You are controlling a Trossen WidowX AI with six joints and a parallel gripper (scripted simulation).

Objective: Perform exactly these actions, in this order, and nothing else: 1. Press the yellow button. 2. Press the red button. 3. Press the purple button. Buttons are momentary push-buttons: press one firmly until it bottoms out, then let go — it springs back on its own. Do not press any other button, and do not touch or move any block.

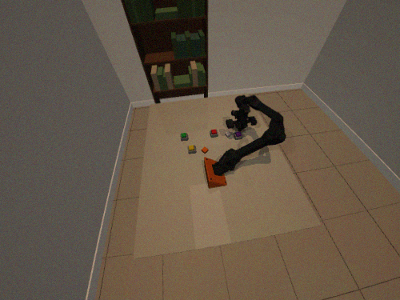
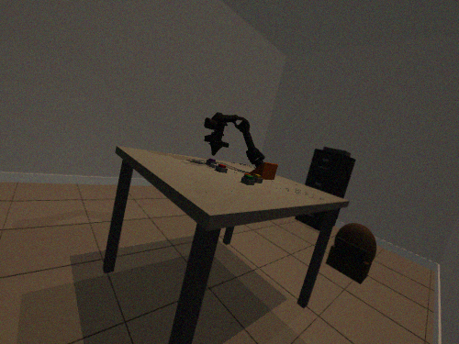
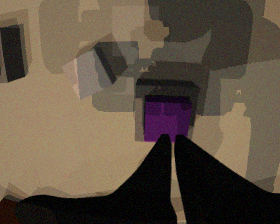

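The tool (image 3: 173, 138), closed on nothing so its tips form one blunt presser, hangs directly above the purple button (image 3: 168, 117) toward the far edge of the surface (image 1: 256, 204), evidently aligned for pressing.
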